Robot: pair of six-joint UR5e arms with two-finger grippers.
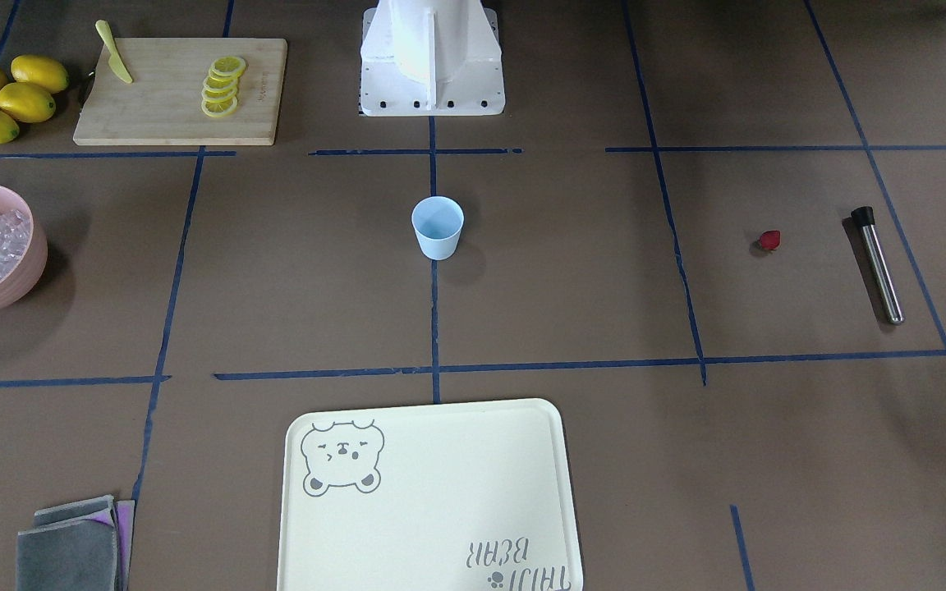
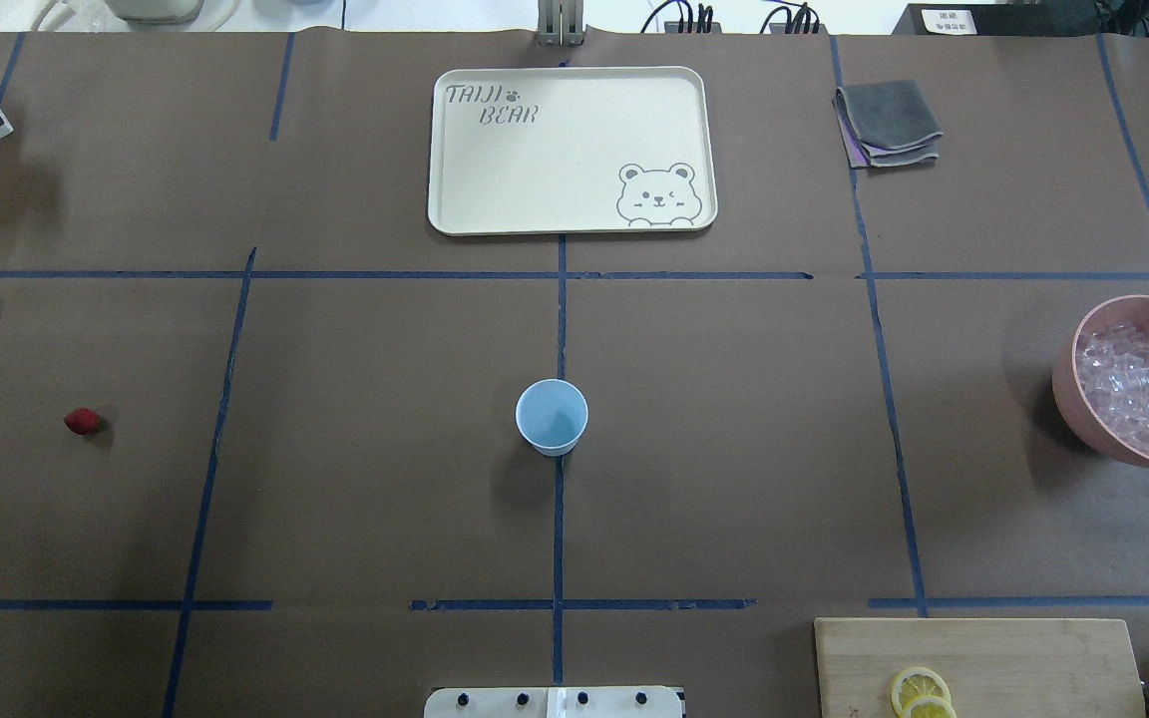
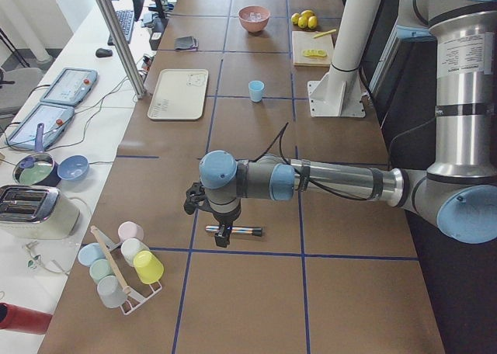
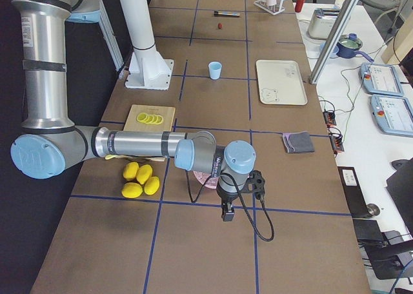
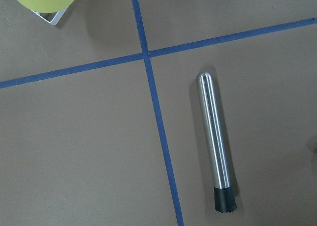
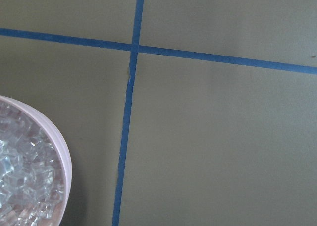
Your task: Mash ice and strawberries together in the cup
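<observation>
The pale blue cup (image 2: 552, 417) stands upright mid-table, and nothing shows inside it (image 1: 438, 228). The strawberry (image 1: 769, 240) lies on the brown paper toward the robot's left (image 2: 82, 422). The ice (image 2: 1138, 391) fills a pink bowl (image 2: 1068, 379) at the robot's right, also visible as ice (image 6: 25, 186) in the right wrist view. A steel muddler (image 5: 215, 141) lies beyond the strawberry. My left gripper (image 3: 224, 236) hangs over the muddler; my right gripper (image 4: 227, 213) hangs beside the bowl. I cannot tell whether either is open or shut.
A cream bear tray (image 2: 574, 150) sits across from the robot. A cutting board (image 1: 181, 90) with lemon slices and a yellow knife (image 1: 114, 53), whole lemons (image 1: 9, 98), and folded grey cloths (image 2: 889, 122) are on the robot's right. A rack of cups (image 3: 120, 265) stands at the left end.
</observation>
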